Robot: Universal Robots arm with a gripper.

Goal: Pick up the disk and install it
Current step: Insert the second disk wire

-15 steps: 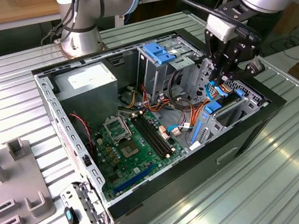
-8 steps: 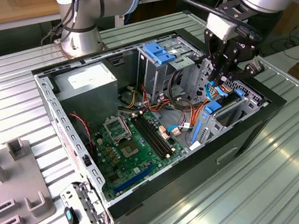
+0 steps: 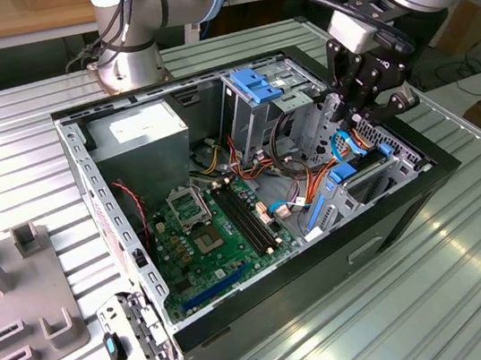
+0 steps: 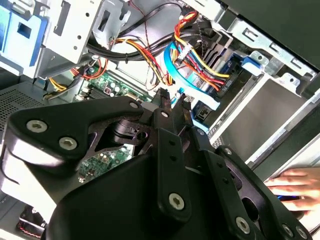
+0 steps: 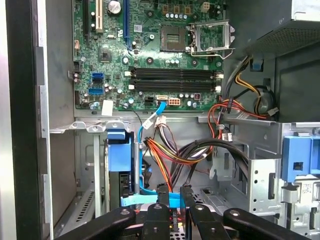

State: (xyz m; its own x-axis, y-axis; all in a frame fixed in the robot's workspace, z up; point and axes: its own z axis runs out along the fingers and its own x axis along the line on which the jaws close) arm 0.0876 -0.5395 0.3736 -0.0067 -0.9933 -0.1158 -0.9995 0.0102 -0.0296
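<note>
My gripper (image 3: pixel 363 114) hangs inside the open computer case (image 3: pixel 408 209), at its end on the exterior view's right, just above the lower drive bay. The black fingers (image 5: pixel 162 192) stand a narrow gap apart; only a light-blue flat cable (image 5: pixel 150 199) and coloured wires show behind the gap, and nothing is gripped. The disk (image 3: pixel 363 181), a grey slab between bright blue rails, lies in that bay below the gripper. In the first wrist view its blue rail end (image 5: pixel 120 150) sits beside the fingertips.
A metal drive cage with a blue latch (image 3: pixel 255 83) stands just beside the gripper. Bundled orange, yellow and black wires (image 5: pixel 170 160) cross beneath it. The motherboard (image 3: pixel 207 230) and a grey power-supply box (image 3: pixel 138 127) fill the rest of the case. A person's hand (image 4: pixel 295 182) rests outside the case.
</note>
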